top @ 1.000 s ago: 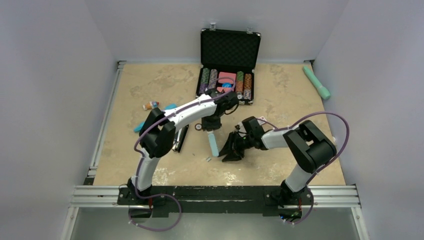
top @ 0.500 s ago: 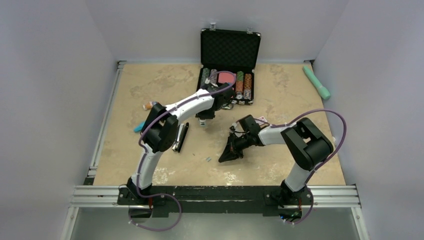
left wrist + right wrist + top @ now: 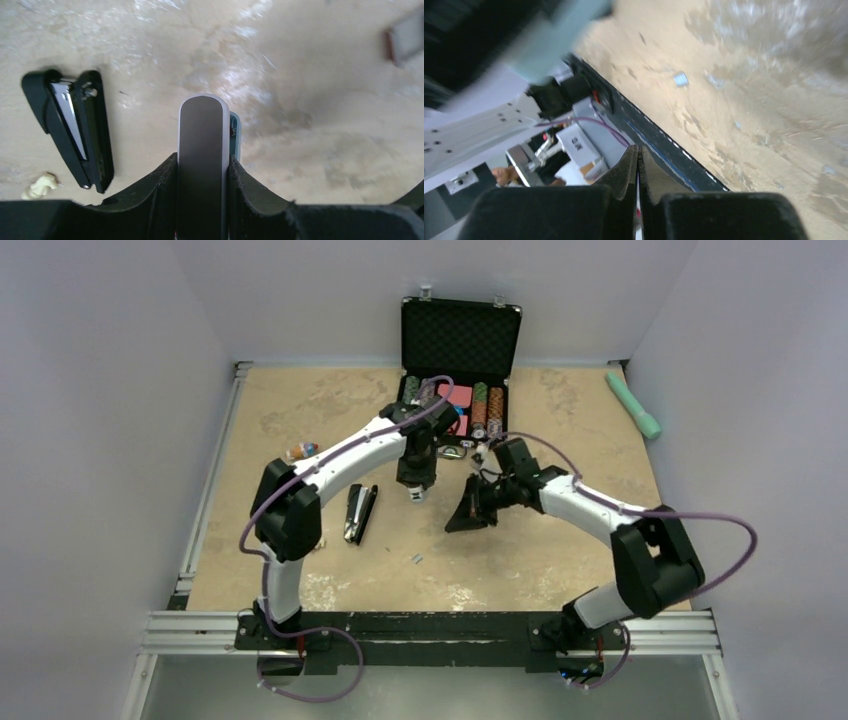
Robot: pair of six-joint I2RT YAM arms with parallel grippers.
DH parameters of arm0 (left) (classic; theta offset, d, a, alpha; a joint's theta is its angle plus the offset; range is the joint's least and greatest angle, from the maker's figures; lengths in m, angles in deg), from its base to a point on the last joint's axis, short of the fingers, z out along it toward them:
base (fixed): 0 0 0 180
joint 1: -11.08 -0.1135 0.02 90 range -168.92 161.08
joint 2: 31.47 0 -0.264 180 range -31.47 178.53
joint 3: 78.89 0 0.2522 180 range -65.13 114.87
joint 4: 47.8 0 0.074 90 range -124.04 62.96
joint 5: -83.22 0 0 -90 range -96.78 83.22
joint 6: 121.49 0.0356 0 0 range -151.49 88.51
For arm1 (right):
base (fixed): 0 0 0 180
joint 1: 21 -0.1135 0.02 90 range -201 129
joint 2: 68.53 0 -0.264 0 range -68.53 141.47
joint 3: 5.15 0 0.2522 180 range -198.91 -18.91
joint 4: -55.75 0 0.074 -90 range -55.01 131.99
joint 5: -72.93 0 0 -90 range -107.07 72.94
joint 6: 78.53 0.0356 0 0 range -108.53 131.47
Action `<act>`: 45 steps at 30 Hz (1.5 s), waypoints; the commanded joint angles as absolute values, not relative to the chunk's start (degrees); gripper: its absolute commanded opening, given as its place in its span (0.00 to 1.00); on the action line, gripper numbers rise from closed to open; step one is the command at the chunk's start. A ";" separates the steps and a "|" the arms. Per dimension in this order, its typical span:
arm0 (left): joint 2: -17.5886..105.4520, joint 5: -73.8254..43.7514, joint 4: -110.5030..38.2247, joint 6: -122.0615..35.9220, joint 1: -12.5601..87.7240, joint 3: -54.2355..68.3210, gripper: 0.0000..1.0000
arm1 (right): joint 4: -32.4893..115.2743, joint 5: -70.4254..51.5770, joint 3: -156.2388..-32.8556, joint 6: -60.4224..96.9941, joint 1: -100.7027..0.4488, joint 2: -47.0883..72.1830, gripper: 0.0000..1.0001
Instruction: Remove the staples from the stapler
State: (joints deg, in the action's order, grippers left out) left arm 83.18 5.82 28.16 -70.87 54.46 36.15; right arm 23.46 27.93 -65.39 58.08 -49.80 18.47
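Reaching far out over the table [image 3: 560,560], the left arm bends at the elbow and tips the left gripper [image 3: 200,167] down toward the surface. Its jaws are clamped on the teal stapler [image 3: 200,125], which juts out between the fingers with its long axis along them. The right arm stretches in from the other side, and the right gripper [image 3: 456,526] hangs just beside the left one, its jaws pressed together on nothing.

The surface is a mottled tan board, boxed in by pale grey walls [image 3: 100,390], with a metal rail at the near edge. An open chip case [image 3: 460,350] stands at the back. A black stapler [image 3: 358,513] lies splayed open left of centre, its long axis running near to far, with a cream lump [image 3: 40,186] close by.

The staples [image 3: 416,560] lie on the bare board nearer than both grippers and apart from both staplers. The strip is too small to tell which way it points.
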 commanded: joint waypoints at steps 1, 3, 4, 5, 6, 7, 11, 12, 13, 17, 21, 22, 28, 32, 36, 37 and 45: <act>76.53 -8.39 30.16 -70.10 53.79 34.91 0.00 | 15.37 20.88 -72.80 48.10 -44.57 10.96 0.16; 75.23 -14.39 30.42 -69.23 53.11 33.65 0.00 | 11.53 16.70 -76.47 44.61 -43.67 9.38 0.47; 74.51 -16.07 29.95 -68.31 53.01 33.22 0.00 | 9.76 14.64 -77.99 42.98 -43.61 9.24 0.59; 73.62 -16.22 28.66 -67.04 53.12 32.04 0.00 | 8.35 13.41 -79.22 41.92 -43.68 9.44 0.62; 71.73 -15.45 27.21 -66.21 53.20 30.56 0.00 | 7.57 12.61 -79.84 41.16 -43.62 9.69 0.63; 70.40 -12.88 26.83 -65.70 53.18 29.86 0.00 | 7.24 12.11 -79.97 40.95 -43.59 9.91 0.63; 68.85 -7.25 25.32 -61.45 52.76 31.19 0.00 | 7.87 11.31 -77.73 42.41 -43.59 9.11 0.62; 71.21 -8.37 27.80 -60.44 52.33 34.24 0.00 | 8.79 12.11 -76.78 42.94 -43.61 8.44 0.62; 73.77 -9.02 31.25 -59.62 52.27 37.83 0.00 | 9.97 13.09 -75.36 43.60 -43.59 7.85 0.61; 75.03 -17.37 29.53 -57.80 52.48 39.97 0.00 | 16.66 14.11 -72.43 48.99 -43.63 6.04 0.43; 72.26 -23.48 26.47 -58.00 52.03 39.27 0.00 | 20.42 15.82 -72.62 50.17 -43.63 7.09 0.41; 71.67 -24.86 25.95 -57.76 51.91 39.26 0.00 | 21.42 17.51 -72.71 50.85 -43.62 7.18 0.42; 68.06 -28.74 22.07 -56.45 51.62 38.73 0.00 | 30.71 24.88 -71.98 62.16 -42.71 2.65 0.55; 64.57 -31.35 19.11 -56.47 50.76 37.32 0.00 | 31.26 23.55 -72.73 65.74 -41.97 0.02 0.56; 61.77 -33.97 15.67 -57.67 50.12 35.82 0.00 | 31.43 24.82 -72.68 65.43 -41.92 0.89 0.52; 61.37 -33.98 14.99 -58.13 50.11 35.66 0.00 | 31.52 24.74 -72.55 65.50 -41.93 0.77 0.52; 59.68 -38.24 7.48 -64.50 48.97 35.40 0.00 | 36.60 26.62 -70.86 69.44 -42.13 -2.46 0.46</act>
State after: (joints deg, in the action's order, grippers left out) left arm 62.46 -33.10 16.18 -60.11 49.39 35.25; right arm 31.64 24.45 -71.84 66.30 -41.95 0.11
